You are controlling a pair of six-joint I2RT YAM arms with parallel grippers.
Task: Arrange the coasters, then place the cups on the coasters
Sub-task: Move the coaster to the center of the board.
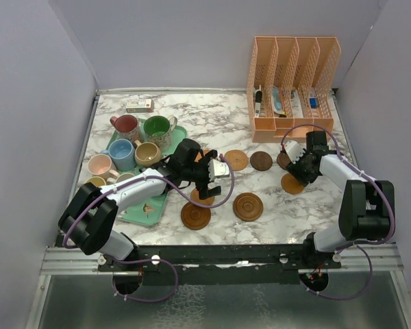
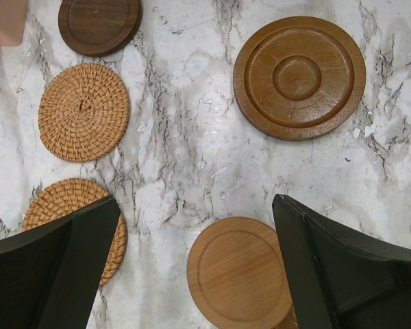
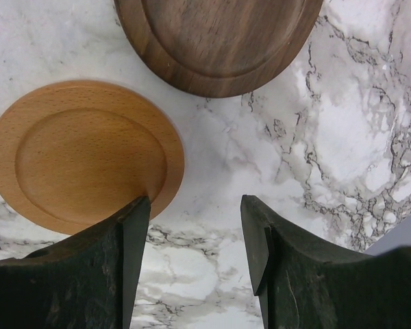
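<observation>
The left wrist and overhead views show woven coasters [image 2: 83,112] by the wide-spread left tool [image 2: 195,205]; right tool [image 3: 195,205] part-spread, empty; cups [image 1: 121,154] appear only overhead

I see left arm [image 1: 133,193] and right arm [image 1: 342,168]: black joints, white link covers, purple cables [image 1: 308,126] looped alongside. On left pincer [image 2: 195,205] and right pincer [image 3: 195,202]: matte black wedge fingers.

The tool [image 2: 195,204] stands wide open above the desk [image 2: 192,103]. A pale coaster [image 2: 238,273] lies between its fingers [image 2: 75,267], nearer the right one. A ringed coaster [image 2: 299,77] lies beyond.
</observation>
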